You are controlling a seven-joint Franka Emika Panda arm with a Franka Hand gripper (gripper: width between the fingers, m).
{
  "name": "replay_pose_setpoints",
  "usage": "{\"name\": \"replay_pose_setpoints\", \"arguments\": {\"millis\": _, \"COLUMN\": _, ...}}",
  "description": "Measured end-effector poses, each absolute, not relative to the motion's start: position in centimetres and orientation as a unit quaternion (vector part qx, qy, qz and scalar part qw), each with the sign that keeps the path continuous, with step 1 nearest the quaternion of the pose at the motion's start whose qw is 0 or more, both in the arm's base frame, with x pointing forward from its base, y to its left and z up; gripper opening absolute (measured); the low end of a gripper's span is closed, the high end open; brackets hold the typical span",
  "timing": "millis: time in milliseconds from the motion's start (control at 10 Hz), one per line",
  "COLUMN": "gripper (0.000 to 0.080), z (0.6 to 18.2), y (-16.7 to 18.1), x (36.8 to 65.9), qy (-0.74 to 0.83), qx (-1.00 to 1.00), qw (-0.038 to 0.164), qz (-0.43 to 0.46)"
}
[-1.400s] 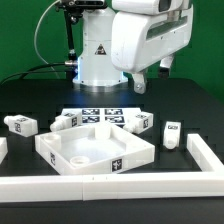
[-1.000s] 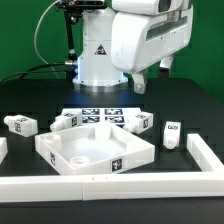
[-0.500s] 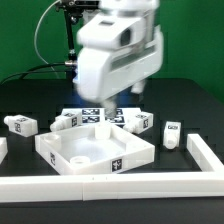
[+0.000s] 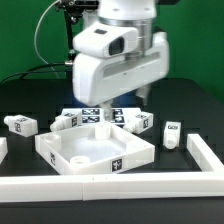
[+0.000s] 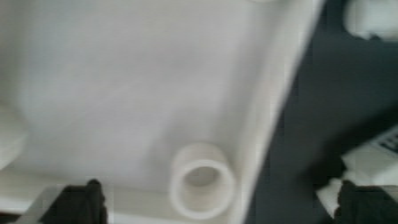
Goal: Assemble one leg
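Legs (image 4: 140,123): white, with black-and-white square tags
Panel (image 4: 60,155): white, two black-and-white tags on the side walls
Panel hole (image 5: 201,180): white rim, grey shadow inside
Marker board (image 4: 92,115): white, black-and-white tags
Table (image 4: 195,105): black
Arm (image 4: 115,65): white
Front rail (image 4: 130,186): white
Cable (image 4: 45,35): black
Backdrop (image 4: 20,30): green
Gripper fingers (image 5: 80,200): black

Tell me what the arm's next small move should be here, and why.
Probably a short sideways slide, until the leg lying just off the panel sits between the fingers. The gripper is open and holds nothing. In the wrist view it hangs over the panel near a round corner hole, not over a leg.
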State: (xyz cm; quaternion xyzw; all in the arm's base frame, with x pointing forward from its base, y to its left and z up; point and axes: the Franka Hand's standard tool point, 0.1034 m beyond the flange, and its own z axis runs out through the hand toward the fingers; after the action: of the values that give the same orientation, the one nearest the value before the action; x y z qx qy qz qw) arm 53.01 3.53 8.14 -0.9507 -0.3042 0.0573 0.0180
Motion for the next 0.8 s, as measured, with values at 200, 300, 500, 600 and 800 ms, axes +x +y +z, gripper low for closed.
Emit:
{"name": "replay_pose_setpoints", "arguments": {"millis": 200, "gripper": 0.065, "z": 8.0, "y": 5.9, "x": 52.4, "qy": -0.284, "qx": -0.957, "qw": 0.018, "qz": 0.053}}
{"name": "replay_pose_setpoints", "arguments": {"millis": 300, "gripper": 0.065, "z": 8.1, "y": 5.2, "x": 52.9, "qy": -0.306, "qx": -0.951, "qw": 0.015, "qz": 0.033}}
{"name": "replay_pose_setpoints", "arguments": {"millis": 500, "gripper": 0.065, "z": 8.0, "y": 5.5, "x": 52.8, "qy": -0.293, "qx": -0.955, "qw": 0.016, "qz": 0.036}}
{"name": "replay_pose_setpoints", "arguments": {"millis": 600, "gripper": 0.065, "z": 7.9, "y": 5.7, "x": 52.7, "qy": -0.263, "qx": -0.964, "qw": 0.016, "qz": 0.035}}
{"name": "replay_pose_setpoints", "arguments": {"millis": 800, "gripper": 0.065, "z": 6.7, "y": 7.9, "x": 50.9, "qy": -0.064, "qx": -0.997, "qw": 0.021, "qz": 0.043}}
